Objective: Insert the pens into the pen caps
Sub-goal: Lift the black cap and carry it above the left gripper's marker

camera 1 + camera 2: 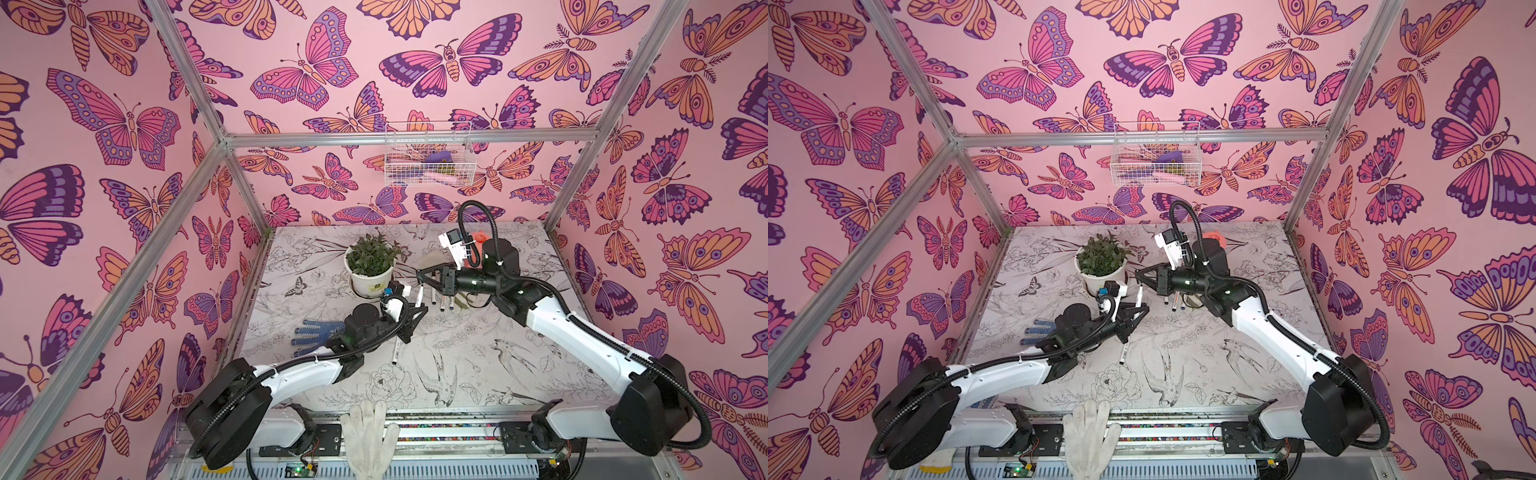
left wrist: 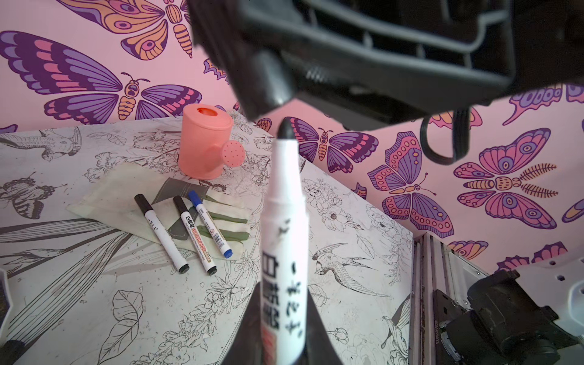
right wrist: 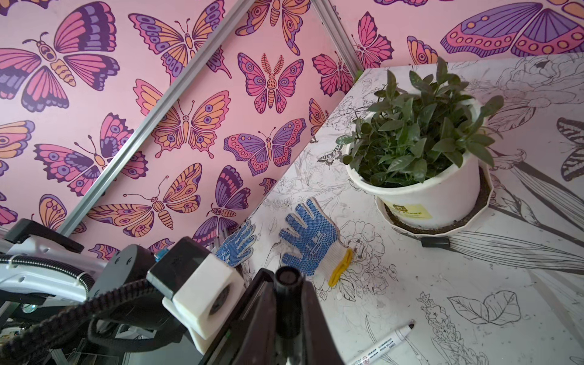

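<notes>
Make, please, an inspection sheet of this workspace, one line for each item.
Surface: printed table.
Job's things: three capped pens on a pale glove; loose pen uncapped; loose cap beside the potted plant.
Clutter: potted plant, watering can, blue-dotted gloves, white glove at the front.
Grippers: left claw shut on held pen, right claw shut on held cap; not yet joined.
Cables: black hoses along both arms.
Surroundings: butterfly walls, wire basket.

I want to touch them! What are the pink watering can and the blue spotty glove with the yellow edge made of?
The watering can looks like moulded plastic: smooth, matte, one even salmon colour. The glove looks like white knitted fabric, ribbed at the cuff, with raised blue dots that are probably rubbery.
</notes>
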Robot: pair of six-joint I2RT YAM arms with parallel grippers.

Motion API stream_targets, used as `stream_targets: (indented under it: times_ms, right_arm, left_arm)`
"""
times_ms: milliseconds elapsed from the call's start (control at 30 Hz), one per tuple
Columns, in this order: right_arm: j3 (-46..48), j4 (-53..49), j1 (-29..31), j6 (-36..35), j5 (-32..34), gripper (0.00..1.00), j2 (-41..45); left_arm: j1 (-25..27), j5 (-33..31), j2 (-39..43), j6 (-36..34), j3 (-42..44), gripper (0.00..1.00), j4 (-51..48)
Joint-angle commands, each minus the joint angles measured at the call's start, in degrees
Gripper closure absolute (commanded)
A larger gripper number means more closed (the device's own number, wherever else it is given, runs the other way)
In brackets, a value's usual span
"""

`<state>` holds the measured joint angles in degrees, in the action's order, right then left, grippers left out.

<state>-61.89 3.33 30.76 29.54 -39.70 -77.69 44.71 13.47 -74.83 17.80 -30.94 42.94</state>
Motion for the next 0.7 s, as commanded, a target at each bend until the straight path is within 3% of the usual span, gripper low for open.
stream_targets:
  times_ms: [0,667]
  right_arm:
    - [-1.2,-1.0,0.2,-1.9,0.1,1.0,0.8]
    - [-2.0,-0.9,0.3,-1.6,0.6,1.0,1.9]
  left_arm:
    - [0.4,-0.6,-0.6,-0.6,-1.1,1.0,3.4]
    - [0.4,-2.0,-1.3,1.0,0.3,1.0,6.0]
